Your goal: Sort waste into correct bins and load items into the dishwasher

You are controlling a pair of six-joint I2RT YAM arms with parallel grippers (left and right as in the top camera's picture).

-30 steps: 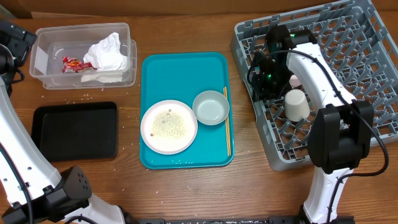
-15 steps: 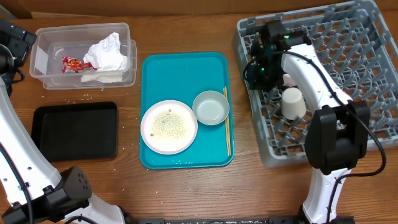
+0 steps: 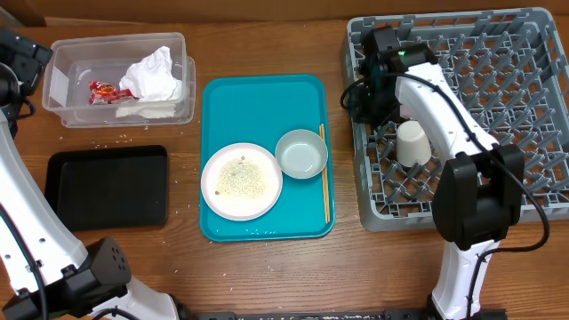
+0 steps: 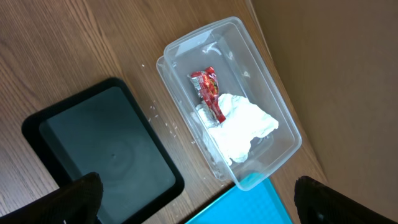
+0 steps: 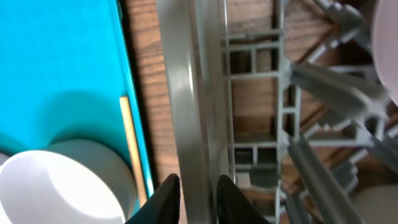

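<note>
The dish rack [image 3: 533,107] has swung from skewed to square with the table since a second ago, and the white cup [image 3: 412,143] has ridden along inside it. Nearest us, the white plate [image 3: 213,191], dusted with rice grains [image 3: 238,177], sits on the teal tray [image 3: 258,98]. The grey-green bowl [image 3: 301,153] is just beside the plate at 2 o'clock, and the chopsticks [image 3: 325,178] lie along the tray's 3 o'clock edge. The black tray [image 3: 107,187] lies at 9 o'clock of the teal one. We see the right gripper [image 5: 198,190] clenched on the rack's 9 o'clock rim. Farther off, the clear tub [image 3: 62,84] holds napkins [image 3: 156,76] and the wrapper [image 3: 105,90]. Above it our left gripper [image 4: 199,202] hangs spread wide, holding nothing.
</note>
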